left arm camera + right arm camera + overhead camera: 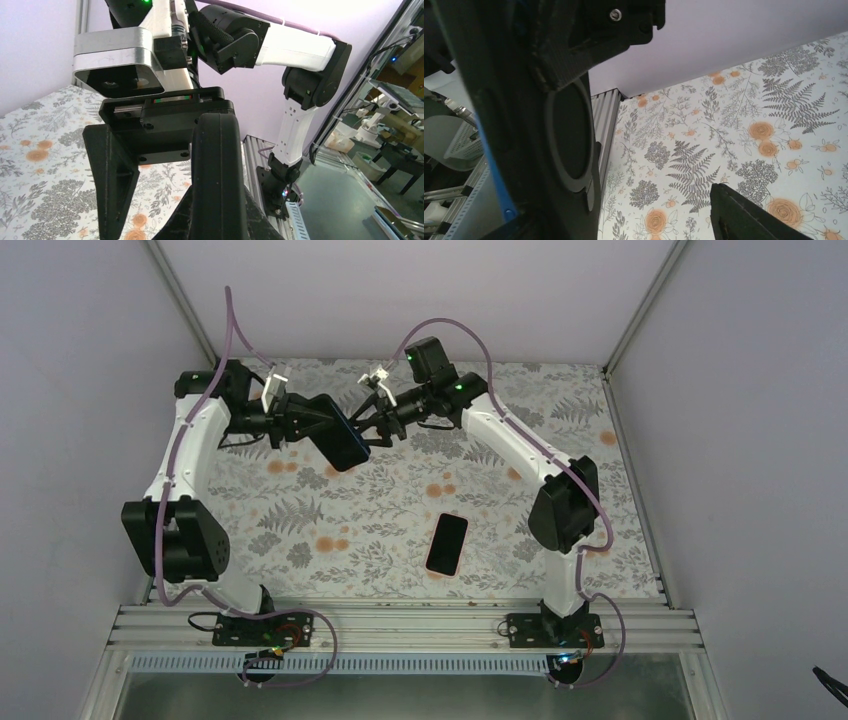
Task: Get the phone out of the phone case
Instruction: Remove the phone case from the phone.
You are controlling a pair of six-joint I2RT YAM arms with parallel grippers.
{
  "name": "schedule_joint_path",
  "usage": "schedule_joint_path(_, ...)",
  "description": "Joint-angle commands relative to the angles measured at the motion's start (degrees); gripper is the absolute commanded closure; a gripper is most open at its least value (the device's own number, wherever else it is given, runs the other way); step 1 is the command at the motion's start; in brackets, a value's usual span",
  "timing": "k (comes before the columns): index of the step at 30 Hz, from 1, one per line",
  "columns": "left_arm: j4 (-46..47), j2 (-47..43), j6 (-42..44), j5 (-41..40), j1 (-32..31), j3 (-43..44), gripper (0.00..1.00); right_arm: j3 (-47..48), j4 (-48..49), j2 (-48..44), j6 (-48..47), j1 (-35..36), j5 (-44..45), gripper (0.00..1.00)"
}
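Filling the left wrist view edge-on, the phone case [217,170] is hanging in the air, and the left tool [303,425] is clamping it by one end. At the case's other end, the right tool [372,426] is standing open: one finger [744,215] is waiting clear of the case's back, with the patterned surface [734,125] showing in the gap, while its partner is sitting out of sight behind the case. Below the case and nearer the arm bases, the phone [447,543] is lying flat on the surface, well apart from both tools, so the extraction is looking already done. Judging by its rounded, rubbery-looking rim, the case is likely going to be light, bendy and grippy, best pinched across a rim edge. The phone is likely going to be stiff, slick and breakable, best taken across its long sides.
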Motion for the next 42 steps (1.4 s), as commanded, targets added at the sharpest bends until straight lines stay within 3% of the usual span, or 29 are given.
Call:
schedule_joint_path(1, 7.6, 3.6, 4.1, -8.5, -0.3, -0.2, 0.98, 5.2, 7.4, -3.9, 4.7, 4.6, -19.1, 0.37)
schedule_joint_path(4, 7.5, 3.9, 3.7, -9.1, -0.2, 0.5, 0.98, 5.6, 6.7, -3.6, 4.2, 4.7, -19.0, 0.55)
schedule_joint_path(5, 7.6, 3.9, 3.4, -9.4, -0.1, 0.7, 0.98, 5.6, 6.3, -3.6, 3.9, 4.6, -17.9, 0.65)
schedule_joint_path(6, 7.6, 3.9, 3.1, -9.7, -0.1, 0.9, 0.98, 5.5, 5.6, -3.8, 3.3, 4.6, -17.3, 0.83)
schedule_joint_path(7, 7.6, 3.8, 2.8, -10.2, 0.0, 1.1, 0.98, 5.1, 5.1, -4.1, 2.9, 4.5, -16.5, 0.95)
schedule_joint_path(8, 7.5, 3.6, 2.4, -10.7, 0.0, 1.4, 0.98, 4.4, 4.9, -4.5, 2.4, 4.5, -16.0, 0.97)
schedule_joint_path(13, 7.6, 2.7, -1.1, -13.9, 0.0, 3.7, 0.97, 2.4, 2.1, -6.0, 0.3, 3.6, -12.2, 0.97)
schedule_joint_path(16, 7.6, 1.5, -2.2, -16.2, 0.1, 4.2, 0.87, -0.2, 4.3, -7.8, 2.1, 2.0, -9.7, 0.97)
schedule_joint_path(20, 7.6, -0.6, -3.5, -18.5, 0.3, 4.7, 0.63, -2.8, 7.3, -9.3, 5.2, -1.4, -7.9, 0.97)
schedule_joint_path(23, 7.6, -2.0, -5.7, -21.0, 0.5, 6.4, 0.31, -3.0, 8.0, -9.6, 6.9, -3.8, -6.9, 0.97)
schedule_joint_path(27, 7.5, -4.9, -7.9, -24.4, 1.2, 8.7, 0.15, -4.1, 8.8, -10.3, 7.9, -6.4, -5.3, 0.97)
schedule_joint_path(31, 7.5, -7.5, -9.9, -26.7, 1.5, 11.8, 0.01, -2.6, 3.6, -8.2, 4.6, -7.5, -3.4, 0.97)
schedule_joint_path(36, 10.5, -10.3, -13.9, -30.2, 1.5, 15.0, 0.0, -3.7, 4.6, -6.7, 6.2, -10.3, 2.9, 0.97)
schedule_joint_path(39, 20.7, -13.4, -20.6, -33.1, -0.1, 8.9, 0.0, -5.2, 10.0, -7.2, 11.6, -12.2, 9.0, 0.97)
schedule_joint_path(42, 36.7, -18.0, -28.1, -46.1, -6.9, 0.1, 0.0, -5.1, 13.5, -7.6, 15.1, -12.6, 19.5, 0.97)
